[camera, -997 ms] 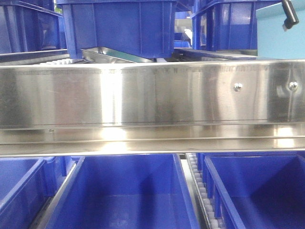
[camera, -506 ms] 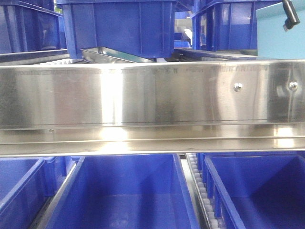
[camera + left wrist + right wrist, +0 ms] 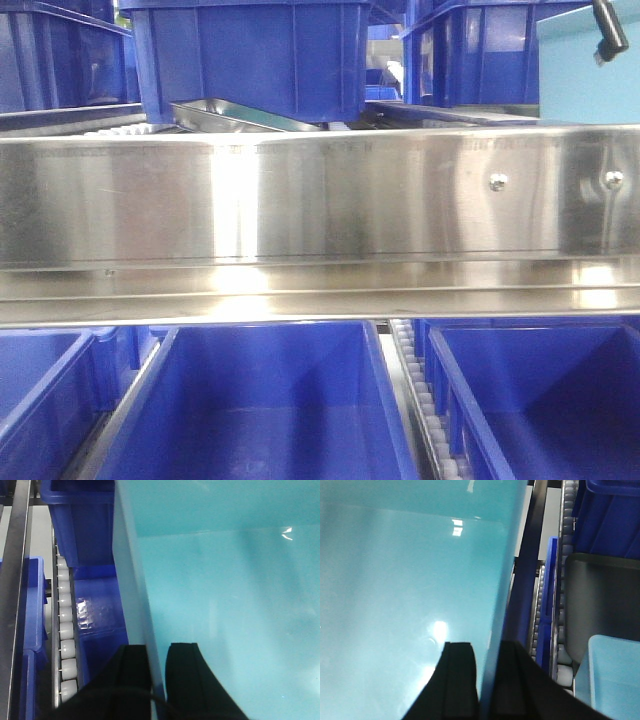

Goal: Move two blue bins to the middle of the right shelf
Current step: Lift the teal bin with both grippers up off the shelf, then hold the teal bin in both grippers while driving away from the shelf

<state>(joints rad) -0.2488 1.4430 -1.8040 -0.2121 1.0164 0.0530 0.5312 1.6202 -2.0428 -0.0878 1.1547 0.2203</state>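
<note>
Scene unchanged | bin wall (image 3: 131, 580) pinched between left jaws | right jaws likewise

Both the left pincer (image 3: 156, 652) and right pincer (image 3: 484, 650) have flat matte-black fingers.

light-blue bin (image 3: 225, 580) cropped, rollers (image 3: 66, 630) partly hidden

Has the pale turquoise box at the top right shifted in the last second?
No. The pale box sits at the same spot above the steel rail and its two screws.
</note>
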